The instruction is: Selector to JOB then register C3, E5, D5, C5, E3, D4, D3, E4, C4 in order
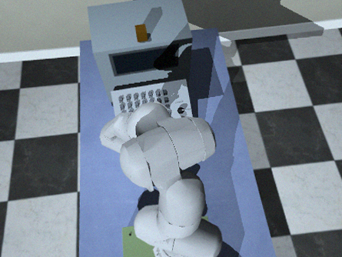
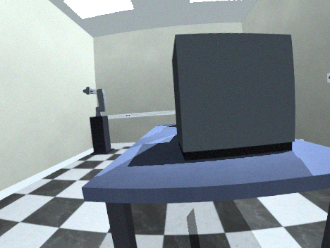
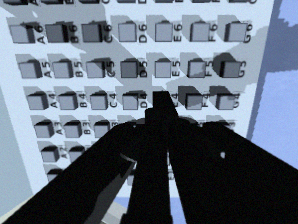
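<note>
Checkered floor (image 2: 53,197), pale walls (image 2: 39,88), blue table (image 2: 197,176), ceiling light panels (image 2: 99,7).

My blue surface (image 1: 101,195) stands on a black-and-white checkered floor (image 1: 307,142). The grey machine (image 1: 142,55) sits at its far end, dark base flat on the top. A green plate (image 1: 135,244) lies at the near end under my arm's base (image 1: 179,239).
</note>
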You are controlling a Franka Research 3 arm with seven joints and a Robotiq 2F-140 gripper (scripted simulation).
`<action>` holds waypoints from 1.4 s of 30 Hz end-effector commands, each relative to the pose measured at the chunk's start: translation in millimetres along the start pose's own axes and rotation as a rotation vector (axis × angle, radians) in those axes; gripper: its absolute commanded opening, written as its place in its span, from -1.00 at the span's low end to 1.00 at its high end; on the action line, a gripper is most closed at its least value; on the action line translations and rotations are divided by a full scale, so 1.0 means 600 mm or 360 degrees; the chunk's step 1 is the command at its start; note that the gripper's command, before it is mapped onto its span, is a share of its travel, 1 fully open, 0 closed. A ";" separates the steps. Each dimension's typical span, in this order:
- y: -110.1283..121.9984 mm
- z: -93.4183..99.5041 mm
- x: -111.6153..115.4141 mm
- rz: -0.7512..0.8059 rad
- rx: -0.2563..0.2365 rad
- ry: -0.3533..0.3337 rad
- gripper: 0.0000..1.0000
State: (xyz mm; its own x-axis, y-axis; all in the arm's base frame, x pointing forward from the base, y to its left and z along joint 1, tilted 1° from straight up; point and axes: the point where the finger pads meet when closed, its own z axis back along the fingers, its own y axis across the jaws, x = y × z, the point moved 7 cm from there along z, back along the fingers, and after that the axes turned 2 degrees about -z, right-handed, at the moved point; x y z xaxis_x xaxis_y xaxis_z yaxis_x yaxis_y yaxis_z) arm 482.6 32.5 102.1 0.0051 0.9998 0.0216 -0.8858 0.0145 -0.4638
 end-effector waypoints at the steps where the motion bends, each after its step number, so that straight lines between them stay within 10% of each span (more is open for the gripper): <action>1: 0.003 0.007 0.001 -0.0019 0.0009 -0.0007 -0.80; 42: -0.054 0.037 0.002 -0.0019 0.0009 -0.0007 -0.80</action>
State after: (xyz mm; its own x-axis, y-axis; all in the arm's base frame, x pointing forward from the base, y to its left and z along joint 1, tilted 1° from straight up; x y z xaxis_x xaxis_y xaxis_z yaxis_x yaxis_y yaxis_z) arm 498.5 28.5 136.6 0.0140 0.9989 0.0447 -0.8751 0.0338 -0.4828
